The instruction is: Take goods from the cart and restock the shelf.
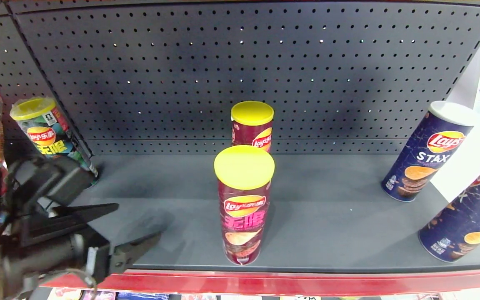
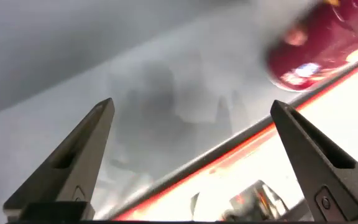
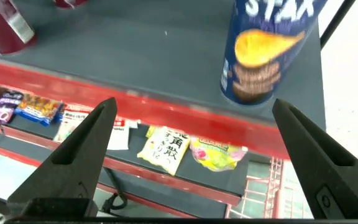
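left end effector (image 1: 138, 221) noted wide open and empty, low at the near left of the shelf (image 1: 331, 208), by its red lip (image 1: 290, 282). right end effector (image 3: 194, 104) likewise spread, nothing held, in front of the lip near the blue can (image 3: 269, 50). near maroon can (image 1: 244, 204) found upright close to the lip, second maroon can (image 1: 252, 127) set behind it. risks judged: the tall near maroon can could be tipped over the edge by a rightward swing of the left end effector; the blue can could be clipped if the right arm is raised carelessly.
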